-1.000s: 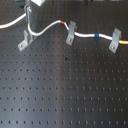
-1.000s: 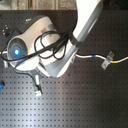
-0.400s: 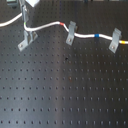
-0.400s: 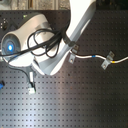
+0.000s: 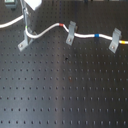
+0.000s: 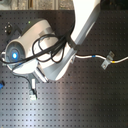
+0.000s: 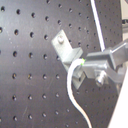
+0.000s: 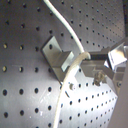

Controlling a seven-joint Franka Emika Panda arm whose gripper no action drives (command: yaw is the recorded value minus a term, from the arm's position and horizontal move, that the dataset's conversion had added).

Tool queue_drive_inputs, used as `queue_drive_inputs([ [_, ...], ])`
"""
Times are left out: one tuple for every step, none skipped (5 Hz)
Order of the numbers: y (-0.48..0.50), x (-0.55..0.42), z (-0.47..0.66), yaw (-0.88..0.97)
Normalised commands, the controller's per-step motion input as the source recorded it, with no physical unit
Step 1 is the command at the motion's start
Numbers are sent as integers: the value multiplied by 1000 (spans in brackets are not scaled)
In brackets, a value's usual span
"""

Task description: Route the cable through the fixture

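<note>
White, thin and flexible, the cable (image 5: 47, 31) with red, blue and yellow bands already runs past the two slimmer Z-bent grey metal strips (image 5: 72, 33) at the upper centre and upper right of the first exterior view. At the upper left it meets the fixture (image 5: 25, 36) — a small grey metal clip with a slanted foot and low open slot. The metal gripper (image 7: 100, 60) is clamped on the cable right at that slot in both wrist views. I judge the routing nearly done — what remains is seating the cord fully and letting go. All rests on the black perforated board (image 5: 70, 90).
</note>
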Motion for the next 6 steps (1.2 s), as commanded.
queue_drive_inputs([
  [209, -228, 47, -86],
  [115, -41, -1, 20],
  [22, -24, 28, 0],
  [334, -366, 233, -109],
  [149, -40, 28, 0],
  [53, 37, -1, 0],
])
